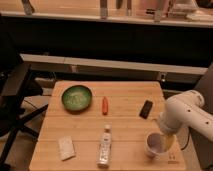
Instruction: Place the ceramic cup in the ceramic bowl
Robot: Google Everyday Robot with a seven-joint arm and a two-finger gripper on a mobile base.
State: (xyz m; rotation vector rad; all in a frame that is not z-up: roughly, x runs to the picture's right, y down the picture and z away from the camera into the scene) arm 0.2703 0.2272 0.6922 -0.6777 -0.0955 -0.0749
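Note:
The ceramic cup [153, 144], small and white with a pale lavender inside, stands near the front right of the wooden table [125, 117]. The gripper [165, 141] is at the cup's right side, hanging from the white arm [187, 116] that comes in from the right edge. The ceramic bowl [76, 97], wide and dark green with a speckled lighter inside, sits at the back left of the table, far from the cup and the gripper.
A red-orange carrot-like piece [105, 105] lies right of the bowl. A clear bottle [104, 146] with a white cap lies at the front centre. A pale sponge [66, 147] is at the front left, and a black object [146, 108] at the right.

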